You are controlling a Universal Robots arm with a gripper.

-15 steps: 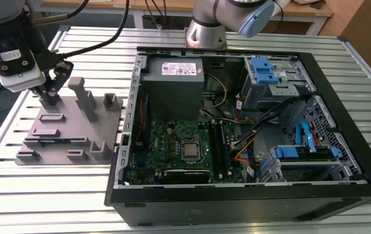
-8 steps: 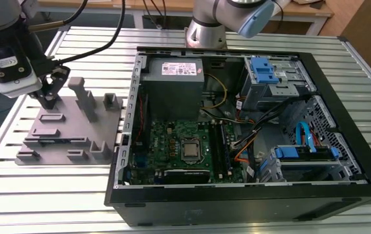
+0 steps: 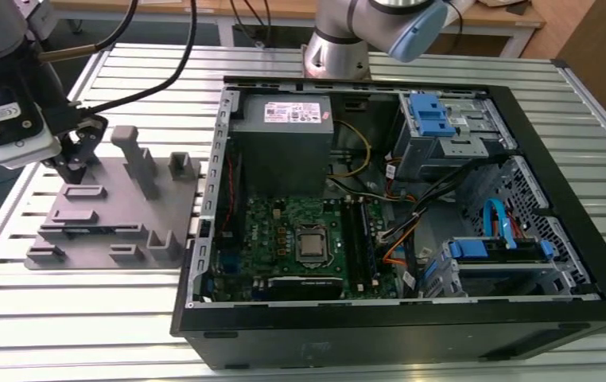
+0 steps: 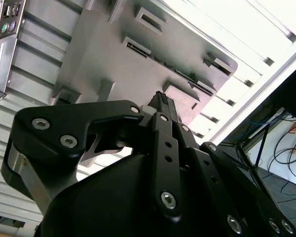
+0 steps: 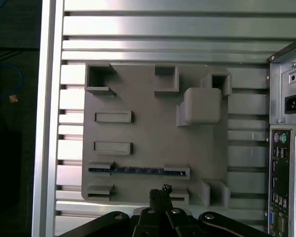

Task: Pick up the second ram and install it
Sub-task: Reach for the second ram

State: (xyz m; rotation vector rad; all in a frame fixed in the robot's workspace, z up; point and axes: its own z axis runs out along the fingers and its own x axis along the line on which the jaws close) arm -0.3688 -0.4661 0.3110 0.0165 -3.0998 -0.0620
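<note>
The second ram stands on edge in a slot of the grey fixture block, seen from above as a thin dark strip between two holders. My gripper hovers over the block, a little to one side of that slot, with its fingers pressed together and nothing between them. In the exterior view the gripper hangs above the block's rear corner on the exterior view's left. The second wrist view shows the joined fingertips above the block.
An open computer case lies on the slatted metal table to the exterior view's right of the block, its motherboard exposed. Upright posts rise from the block near the gripper. The table edge runs close to the block.
</note>
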